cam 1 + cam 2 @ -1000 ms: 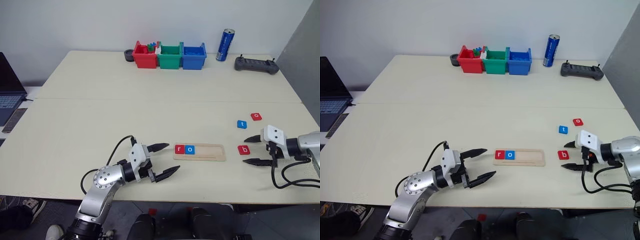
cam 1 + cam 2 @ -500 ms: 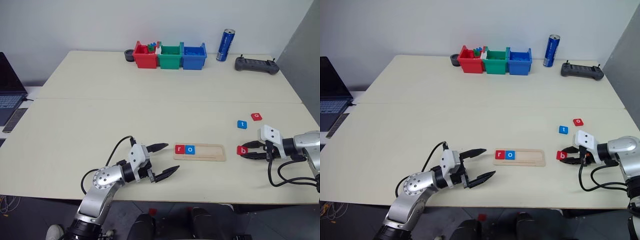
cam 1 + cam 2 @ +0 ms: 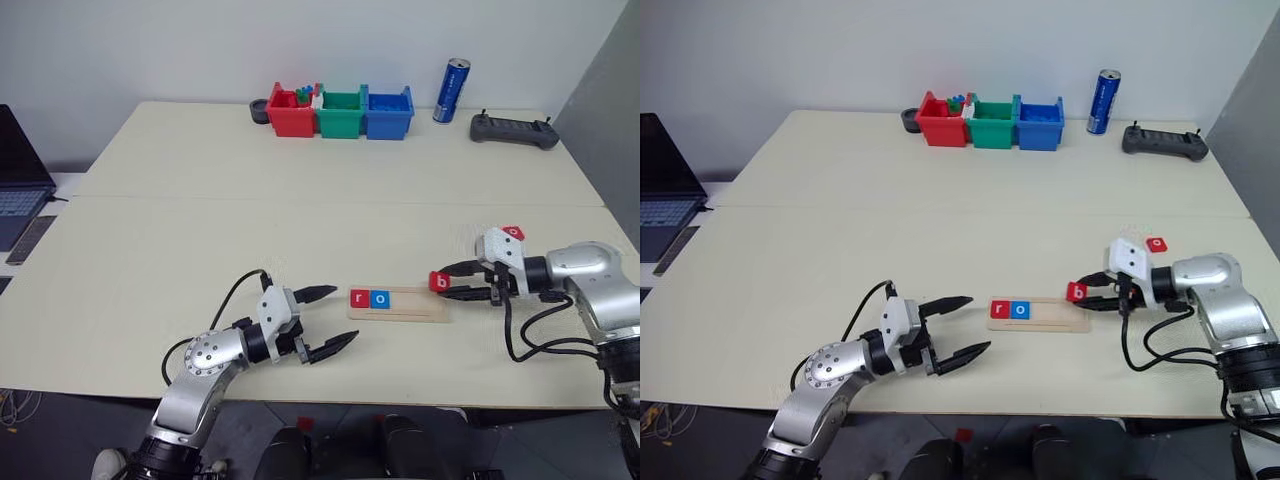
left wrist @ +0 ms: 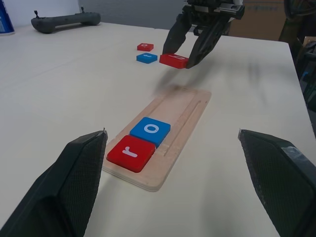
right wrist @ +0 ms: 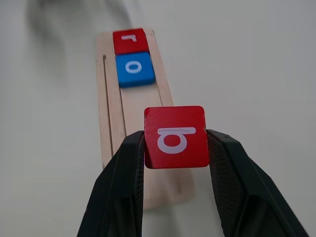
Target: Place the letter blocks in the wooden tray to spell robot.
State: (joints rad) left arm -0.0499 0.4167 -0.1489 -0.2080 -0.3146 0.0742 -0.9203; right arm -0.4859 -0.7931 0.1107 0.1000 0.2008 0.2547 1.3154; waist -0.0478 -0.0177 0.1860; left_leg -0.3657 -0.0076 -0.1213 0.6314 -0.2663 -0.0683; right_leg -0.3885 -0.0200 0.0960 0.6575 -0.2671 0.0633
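I hold the red "b" block (image 5: 175,137) pinched flat between the two black fingers of the right gripper (image 3: 462,281), clear of the table (image 3: 300,170) and just over the right end of the wooden tray (image 3: 420,309), because that tile belongs third in the word. The grip takes the block by its opposite edges, letter face up, so I judge it can go down flat into the groove without turning. In the tray the red "r" block (image 3: 360,297) and the blue "o" block (image 3: 379,298) already sit side by side, touching, at the left end; the bare groove to their right is where I mean to set the "b". The left gripper (image 3: 328,318) rests with its fingers spread wide, holding nothing, just beside the tray's left end, kept out of the working arm's path. The blue "t" block (image 4: 146,58) and the second red block (image 4: 145,46) lie together on the table beyond the tray, waiting their turn.
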